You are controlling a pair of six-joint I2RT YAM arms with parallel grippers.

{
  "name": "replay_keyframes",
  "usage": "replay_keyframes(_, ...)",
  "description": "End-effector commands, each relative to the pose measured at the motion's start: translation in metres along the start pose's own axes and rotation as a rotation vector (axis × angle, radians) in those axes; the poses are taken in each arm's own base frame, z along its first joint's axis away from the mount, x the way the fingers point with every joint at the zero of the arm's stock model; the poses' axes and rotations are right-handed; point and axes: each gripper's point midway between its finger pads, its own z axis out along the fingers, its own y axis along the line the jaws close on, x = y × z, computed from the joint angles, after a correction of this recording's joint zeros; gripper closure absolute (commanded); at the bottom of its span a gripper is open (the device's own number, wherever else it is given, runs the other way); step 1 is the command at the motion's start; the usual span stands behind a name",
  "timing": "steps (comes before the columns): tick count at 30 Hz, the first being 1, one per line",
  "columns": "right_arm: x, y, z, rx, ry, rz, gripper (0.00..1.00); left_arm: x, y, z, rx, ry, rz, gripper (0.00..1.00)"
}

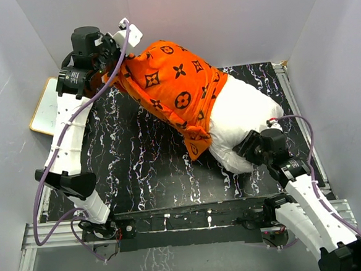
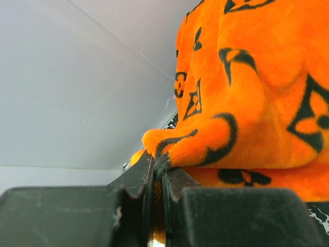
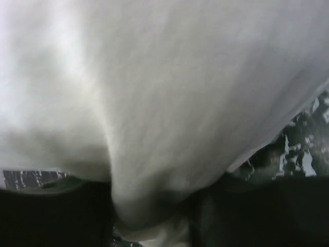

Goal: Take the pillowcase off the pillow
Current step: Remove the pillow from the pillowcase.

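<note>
While in left tool [image 2: 157, 167], pillowcase [image 2: 247, 103] (corner)

the white pillow [image 3: 154, 77] fills almost all i see, soft and blurred. a fold of it sinks between the two dark fingers [image 3: 51, 216] of my tool [image 3: 149, 221], though i cannot tell whether they pinch it. black marbled worktop [image 3: 303, 144] shows at right.

White shells, black joints on my arms [image 1: 66, 140]; lilac cables [image 1: 47, 176] alongside; left gripper [image 2: 157, 172], right gripper [image 1: 246, 148] black, blocky.
</note>
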Motion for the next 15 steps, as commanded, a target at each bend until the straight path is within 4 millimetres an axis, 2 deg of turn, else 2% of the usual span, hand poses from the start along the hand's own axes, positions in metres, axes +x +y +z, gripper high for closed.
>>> replay_keyframes(1,-0.087,0.064,-0.008,-0.183,-0.306,0.033,0.74,-0.045,0.039,-0.056,-0.15,-0.135,0.048,1.0)
replay_keyframes(2,-0.098,0.068,-0.009,-0.169,-0.328,0.03,0.89,-0.043,0.039,-0.058,-0.156,-0.129,0.064,1.0)
replay_keyframes(3,-0.109,0.073,-0.011,-0.161,-0.352,0.026,0.92,-0.041,0.039,-0.061,-0.164,-0.122,0.079,1.0)
replay_keyframes(6,-0.147,0.092,-0.026,-0.163,-0.451,0.033,0.92,-0.032,0.038,-0.064,-0.175,-0.095,0.124,1.0)
replay_keyframes(8,-0.173,0.091,-0.042,-0.124,-0.55,0.07,0.92,-0.024,0.038,-0.065,-0.18,-0.063,0.153,1.0)
replay_keyframes(12,-0.215,0.059,-0.072,0.028,-0.743,0.134,0.92,-0.006,0.042,-0.07,-0.202,0.01,0.226,1.0)
replay_keyframes(15,-0.239,0.032,-0.081,0.117,-0.805,0.164,0.92,0.009,0.049,-0.075,-0.235,0.066,0.286,1.0)
